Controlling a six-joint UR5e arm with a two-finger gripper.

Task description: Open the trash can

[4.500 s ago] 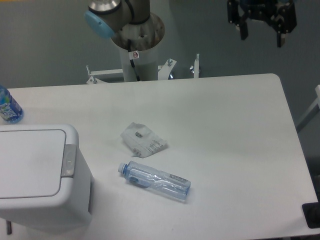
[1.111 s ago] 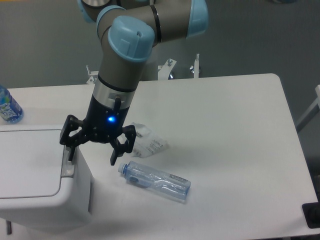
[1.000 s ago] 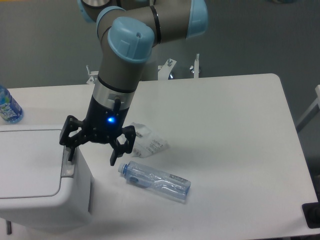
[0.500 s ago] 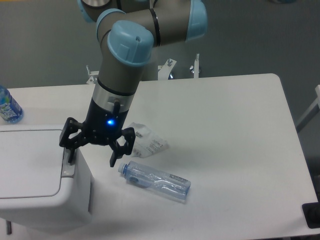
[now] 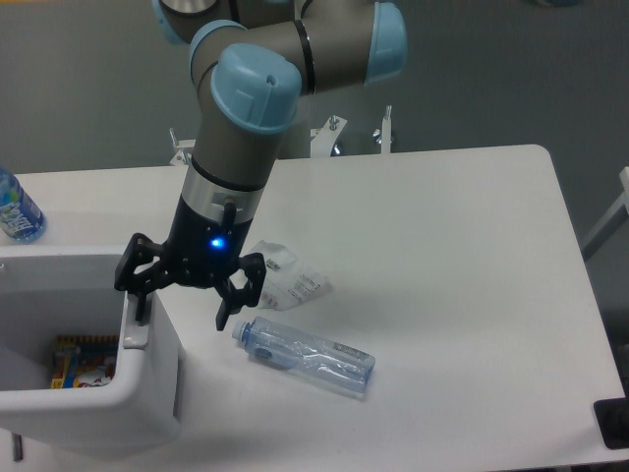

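The white trash can (image 5: pixel 147 393) stands at the front left of the table. Its top is open and the flat lid is out of view; colourful packaging (image 5: pixel 84 361) shows inside. My gripper (image 5: pixel 180 307) is open above the can's right rim, with its left finger (image 5: pixel 141 305) down on the grey push-button strip (image 5: pixel 134 339) and its right finger (image 5: pixel 225 313) hanging outside the can. It holds nothing.
A clear plastic bottle (image 5: pixel 305 356) lies on the table right of the can. A crumpled clear wrapper (image 5: pixel 290 278) lies behind it. A blue-labelled bottle (image 5: pixel 16 211) stands at the far left edge. The arm's base stands behind the table.
The arm came from the top right down to the can's button strip. In the last half second the lid went from shut to open, showing the can's inside.
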